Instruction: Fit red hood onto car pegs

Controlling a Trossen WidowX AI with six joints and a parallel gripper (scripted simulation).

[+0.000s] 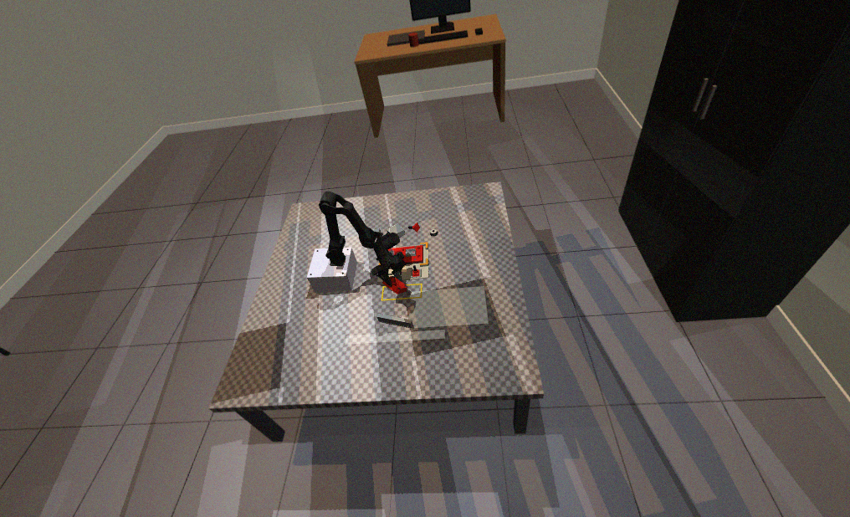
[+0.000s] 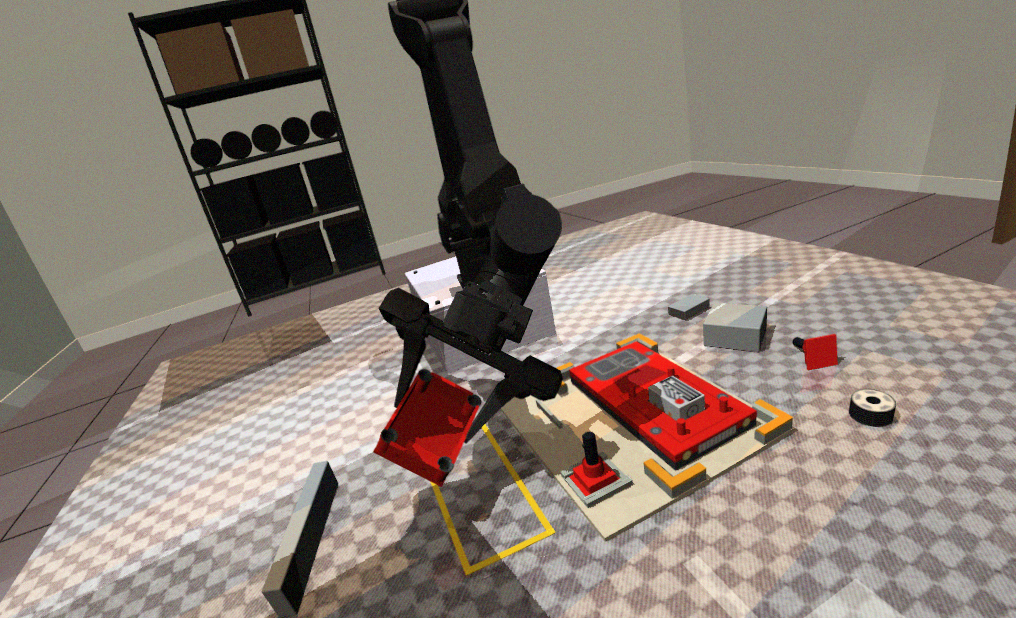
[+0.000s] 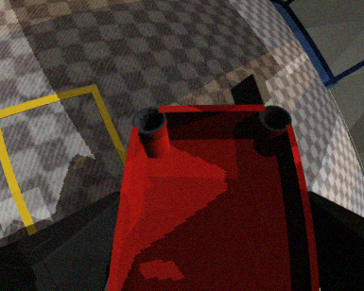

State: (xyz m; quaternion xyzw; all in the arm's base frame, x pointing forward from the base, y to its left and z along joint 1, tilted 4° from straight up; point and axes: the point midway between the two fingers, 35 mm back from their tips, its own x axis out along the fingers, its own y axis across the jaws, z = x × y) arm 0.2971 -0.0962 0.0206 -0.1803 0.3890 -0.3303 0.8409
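Exterior view: the black arm reaches down from the top, bends at its lower joints, and ends in a gripper slanted down toward the near left. Its crossbar slopes, with the left end higher than the right. The fingers stand well apart, closed on opposite sides of the red hood, which fills the space between them.

The hood hangs above the table, off to the left of the car chassis and apart from it. It is steeply tilted, its hollow underside and four dark corner bosses facing the camera. From the wrist, two bosses show at the far end of the hood, while a dark finger lies along either side.

Seen from the top, the arm rises from a white box at left, folds high at the elbow, then slopes down to the right.

The chassis lies in the jig with the engine block on it, and short pegs stand uncovered around the block. A yellow outline is marked on the table near the jig; a long grey bar lies farther left in the exterior view.
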